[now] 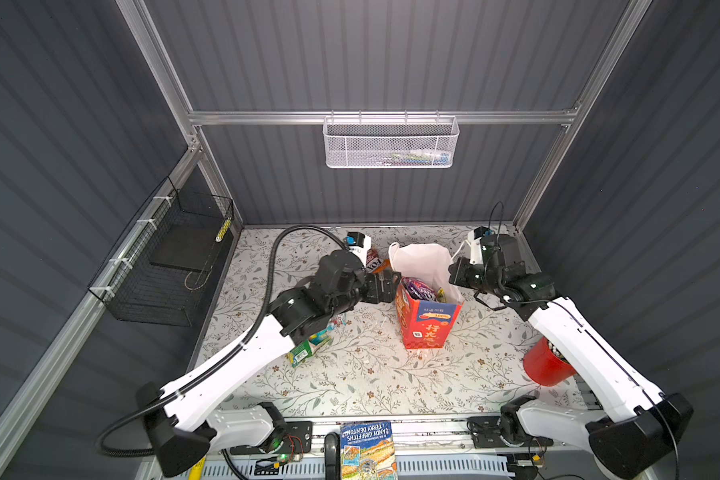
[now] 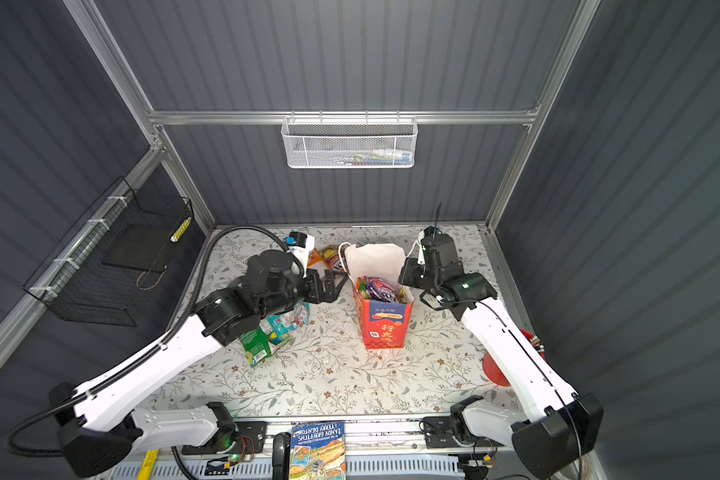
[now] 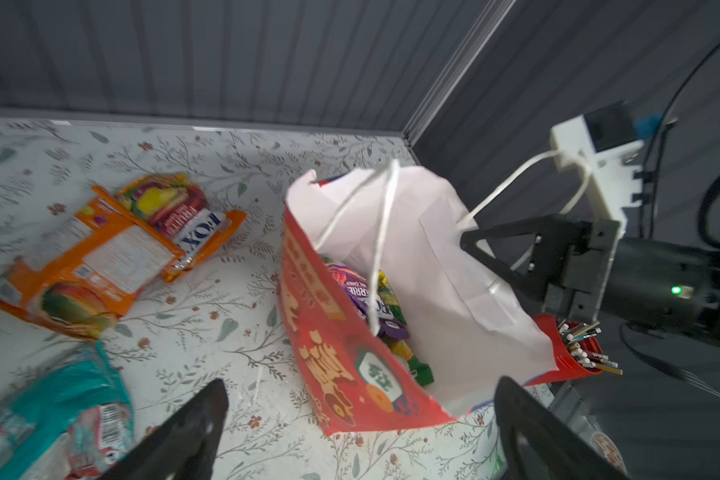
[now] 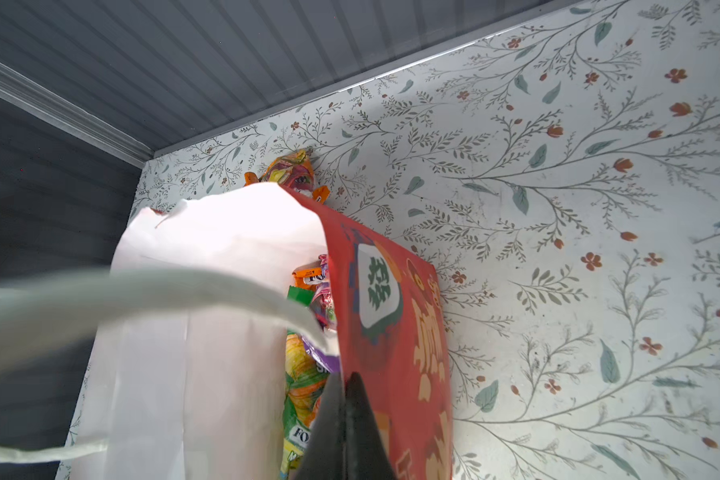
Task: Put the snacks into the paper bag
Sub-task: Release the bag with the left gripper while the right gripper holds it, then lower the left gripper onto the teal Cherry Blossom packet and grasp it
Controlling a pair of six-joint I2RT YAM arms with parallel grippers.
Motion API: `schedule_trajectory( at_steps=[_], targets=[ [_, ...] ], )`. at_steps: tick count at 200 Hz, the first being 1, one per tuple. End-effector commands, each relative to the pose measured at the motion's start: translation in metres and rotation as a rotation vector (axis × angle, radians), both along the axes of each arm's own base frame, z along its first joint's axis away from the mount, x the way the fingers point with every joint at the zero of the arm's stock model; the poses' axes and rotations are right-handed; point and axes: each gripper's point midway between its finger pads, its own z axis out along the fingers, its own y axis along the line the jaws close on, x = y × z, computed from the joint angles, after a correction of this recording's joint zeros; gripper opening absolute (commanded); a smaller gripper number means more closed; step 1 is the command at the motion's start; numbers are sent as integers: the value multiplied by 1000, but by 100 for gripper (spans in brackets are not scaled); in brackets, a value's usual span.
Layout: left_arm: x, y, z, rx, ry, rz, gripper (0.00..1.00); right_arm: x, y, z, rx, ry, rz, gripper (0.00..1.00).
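Logging hazards, item by item, as I am reading them.

- Bag point(image 1: 426, 328): standing upright mid-counter point(image 1: 350, 374), mouth open. A purple packet point(image 1: 418, 286) and yellow-green ones are sitting inside, riding high toward the rim. Anything dropped near the edge may slide back out.
- Right gripper point(image 4: 347, 399): pressed together and, as far as I am judging, pinching the bag's rim on its own side. Any tug while I am repositioning could tear the paper or tip the bag.
- Looped cord point(image 3: 512, 183): hanging over the white mount on my right wrist. Pulling that arm away without freeing it would be dragging the bag along.
- Slack cord point(image 3: 381, 249): standing in a loop at the bag's left rim, where it may catch an incoming packet.
- Left gripper point(image 1: 391, 286): spread wide, empty, hovering just beside the bag's opposite wall. A careless swing could be shoving that wall inward.
- Orange packets point(image 3: 113, 257): lying overlapped behind the bag, near the back wall. One pinch may be lifting two, and one could drop short.
- Teal packet point(image 3: 58, 403) and green packet point(image 2: 256, 345): lying partly under my left arm, where I am risking sweeping them aside.
- Cup point(image 1: 543, 365): partly hidden by my right arm, so lowering that arm could topple it.
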Motion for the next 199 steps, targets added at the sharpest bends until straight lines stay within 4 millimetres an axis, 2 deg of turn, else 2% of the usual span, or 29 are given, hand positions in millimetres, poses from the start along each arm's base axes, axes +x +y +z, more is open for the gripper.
schedule_trajectory(
  at_steps=[1,11,27,51,75,90,93,120,143,199],
  targets=[
    [-10,61,-16,131,-4,171,100,5,1,17,38,-75,-12,0],
    [-17,83,-25,141,19,239,100,3,-1,18,38,-84,-16,0],
    [-27,116,-52,151,79,360,100,0,0,19,50,-90,-6,0],
    [-39,137,-99,161,181,445,100,-2,3,14,54,-79,13,0],
    [-37,132,-133,124,292,420,100,-6,5,3,53,-57,33,0],
    [-25,134,-154,72,393,414,100,-7,7,-4,47,-46,49,0],
    [-23,134,-158,59,413,410,100,-11,6,5,59,-72,53,0],
    [0,136,-193,-34,539,389,100,-13,8,4,60,-77,67,0],
    [15,138,-221,-53,624,386,94,-11,7,0,50,-75,65,0],
    [34,144,-247,-49,667,420,76,-8,7,-6,38,-67,62,0]
  ],
)
